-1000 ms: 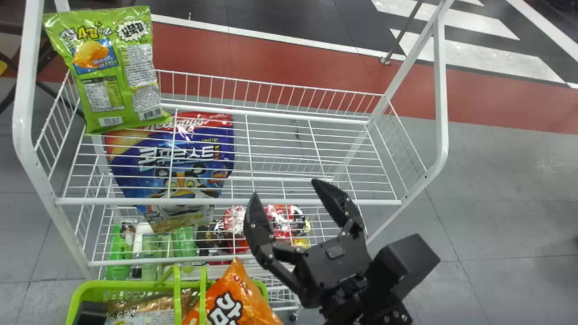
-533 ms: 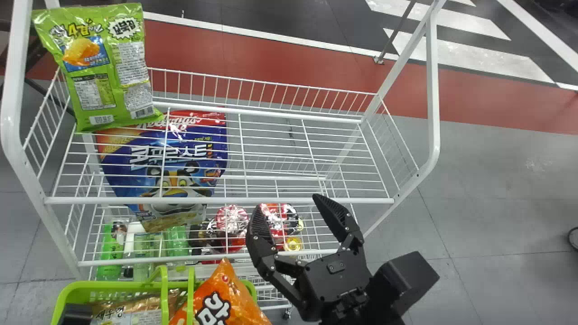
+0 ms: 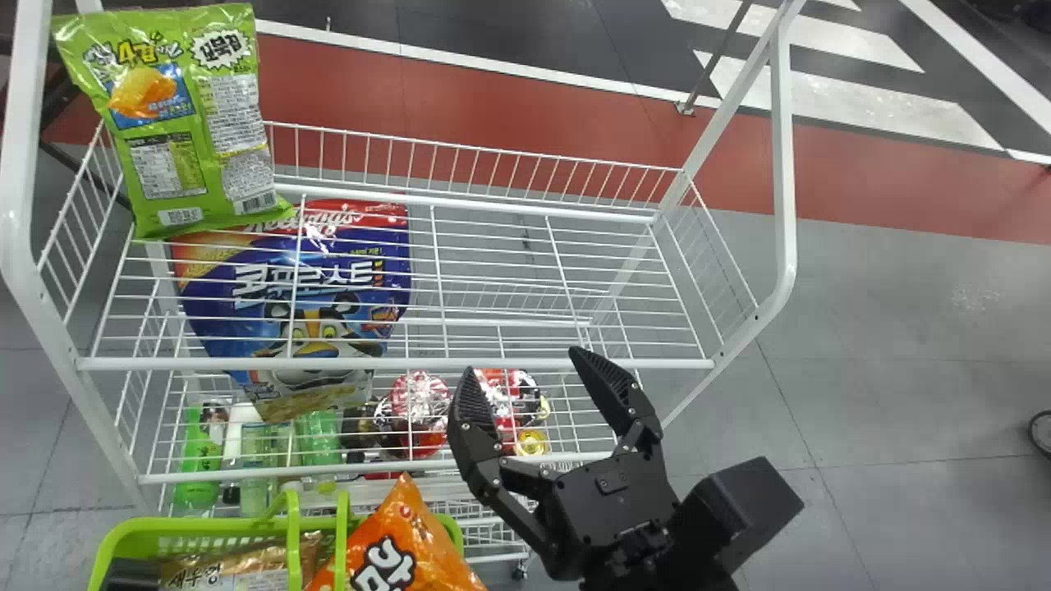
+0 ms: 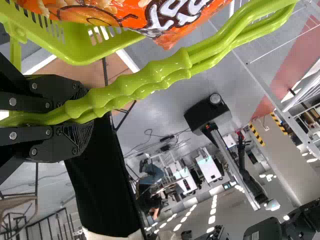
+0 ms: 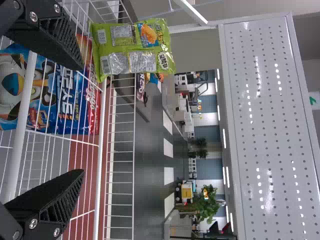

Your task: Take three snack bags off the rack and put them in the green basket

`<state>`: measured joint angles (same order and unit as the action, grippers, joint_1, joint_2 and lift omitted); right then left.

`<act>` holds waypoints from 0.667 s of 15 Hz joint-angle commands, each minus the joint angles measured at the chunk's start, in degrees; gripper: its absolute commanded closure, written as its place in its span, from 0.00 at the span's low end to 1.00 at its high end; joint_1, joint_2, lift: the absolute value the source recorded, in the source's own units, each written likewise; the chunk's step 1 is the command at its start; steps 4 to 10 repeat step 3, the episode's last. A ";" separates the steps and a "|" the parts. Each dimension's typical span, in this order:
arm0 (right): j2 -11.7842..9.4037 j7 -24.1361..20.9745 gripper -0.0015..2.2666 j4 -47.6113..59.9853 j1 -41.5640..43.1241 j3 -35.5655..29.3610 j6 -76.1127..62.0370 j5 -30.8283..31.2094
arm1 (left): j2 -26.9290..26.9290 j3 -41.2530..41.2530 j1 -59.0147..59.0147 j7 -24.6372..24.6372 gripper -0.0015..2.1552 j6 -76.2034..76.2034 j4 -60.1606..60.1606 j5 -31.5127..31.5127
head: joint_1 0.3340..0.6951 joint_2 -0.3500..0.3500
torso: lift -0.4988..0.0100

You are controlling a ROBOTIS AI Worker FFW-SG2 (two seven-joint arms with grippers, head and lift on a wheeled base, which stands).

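My right gripper (image 3: 524,371) stands open in the head view, over the rack's front edge, with nothing between its fingers; in the right wrist view that gripper (image 5: 77,120) faces the rack. A green snack bag (image 3: 172,156) stands upright at the left end of the rack's upper shelf (image 3: 525,365). In the right wrist view the same bag (image 5: 132,47) lies sideways. The green basket (image 3: 119,533) holds an orange snack bag (image 3: 402,542) and a brown one (image 3: 234,570). A dark part of my left gripper (image 3: 131,574) shows beside it; in the left wrist view the gripper (image 4: 82,106) is shut on the basket's handles (image 4: 150,77).
Below the upper shelf, a blue cereal bag (image 3: 304,304) stands behind the wires. Green bottles (image 3: 197,460) and red packages (image 3: 420,402) sit lower down. White posts (image 3: 784,180) frame the rack's right side.
Rack, basket and bags have shifted a little left in the head view. The right gripper has come slightly lower there, still open. The basket's handles remain held.
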<state>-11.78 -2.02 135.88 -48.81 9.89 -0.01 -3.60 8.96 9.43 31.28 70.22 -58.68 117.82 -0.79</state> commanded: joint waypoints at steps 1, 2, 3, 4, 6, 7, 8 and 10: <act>-0.17 -0.09 0.03 -0.09 0.03 -0.14 -0.03 0.00 | 0.00 -0.11 0.01 0.00 0.89 0.00 -0.05 0.00 | 1.00 0.02 | 0.93; -0.26 -0.09 0.03 -0.18 0.03 -0.14 -0.20 0.00 | 0.00 -0.20 0.01 0.00 0.89 0.00 -0.05 0.00 | 1.00 0.02 | 0.93; -0.35 -0.09 0.03 -0.18 0.11 -0.14 -0.20 0.00 | 0.00 -0.20 0.01 0.00 0.89 0.00 -0.05 -0.09 | 1.00 0.02 | 0.93; -0.35 -0.09 0.03 -0.18 0.11 -0.14 -0.20 0.00 | 0.00 -0.20 0.01 0.00 0.89 0.00 -0.05 -0.09 | 1.00 0.02 | 0.93; -0.35 -0.09 0.03 -0.18 0.11 -0.14 -0.20 0.00 | 0.00 -0.20 0.01 0.00 0.89 0.00 -0.05 -0.09 | 1.00 0.02 | 0.93; -0.35 -0.09 0.03 -0.18 0.11 -0.14 -0.20 0.00 | 0.00 -0.20 0.01 0.00 0.89 0.00 -0.05 -0.09 | 1.00 0.02 | 0.93; -0.35 -0.09 0.03 -0.18 0.11 -0.14 -0.20 0.00 | 0.00 -0.20 0.01 0.00 0.89 0.00 -0.05 -0.09 | 1.00 0.02 | 0.93; -0.35 -0.09 0.03 -0.18 0.11 -0.14 -0.20 0.00 | 0.00 -0.20 0.01 0.00 0.89 0.00 -0.05 -0.09 | 1.00 0.02 | 0.93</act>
